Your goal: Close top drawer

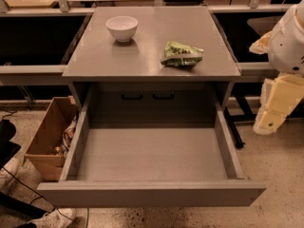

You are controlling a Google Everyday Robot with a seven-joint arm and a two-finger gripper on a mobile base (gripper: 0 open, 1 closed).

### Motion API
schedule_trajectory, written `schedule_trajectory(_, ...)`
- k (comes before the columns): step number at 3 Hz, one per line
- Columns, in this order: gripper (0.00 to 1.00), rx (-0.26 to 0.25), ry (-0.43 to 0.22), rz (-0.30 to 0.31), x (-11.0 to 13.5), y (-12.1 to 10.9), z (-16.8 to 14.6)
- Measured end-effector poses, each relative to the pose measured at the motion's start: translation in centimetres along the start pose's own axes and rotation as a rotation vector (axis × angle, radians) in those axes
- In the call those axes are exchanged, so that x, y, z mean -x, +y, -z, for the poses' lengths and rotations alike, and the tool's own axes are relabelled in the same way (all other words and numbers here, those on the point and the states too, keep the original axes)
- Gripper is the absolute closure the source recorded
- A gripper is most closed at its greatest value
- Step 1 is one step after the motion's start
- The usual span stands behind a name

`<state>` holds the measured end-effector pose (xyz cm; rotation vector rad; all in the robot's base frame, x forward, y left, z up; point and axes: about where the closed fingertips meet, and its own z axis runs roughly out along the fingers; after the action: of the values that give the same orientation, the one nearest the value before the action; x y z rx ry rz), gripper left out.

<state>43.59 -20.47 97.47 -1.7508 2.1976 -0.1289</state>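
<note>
And there was the top drawer, hauled a long way out of the grey bench toward the camera. Its plain, handleless front ran wide across the bottom of the view, and its smooth grey floor and both side walls were in full sight. Behind it, in the shadowed back of the cavity, sat 2 dark handle-like slots side by side.

Over on the right edge of the view was the end effector, a cream-coloured piece hanging below the rounded white arm. It was off the drawer's right side, level with the bench's front corner, apart from both and touching neither. Open or closed? That could not be told from this angle.

Up on the bench top, 1 white bowl stood upright near the back left. A crumpled green bag lay to its right, nearer the front edge and well apart from the bowl.

Down on the speckled floor, an open cardboard box sat just beside the drawer's left wall with odds and ends inside. A white shoe poked in at the bottom left corner.
</note>
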Motion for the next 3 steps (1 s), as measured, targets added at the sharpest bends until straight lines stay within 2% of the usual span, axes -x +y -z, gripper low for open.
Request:
schedule_trajectory(1,0.00,0.007,-0.028,-0.015,0.0,4.0,-2.1)
schedule_trajectory(2,0.19,-0.026,-0.045,-0.099,-1.1,8.7,-3.8)
schedule_trajectory(3,0.42,-0.041,-0.022,-0.177,-3.6,13.2,-7.3)
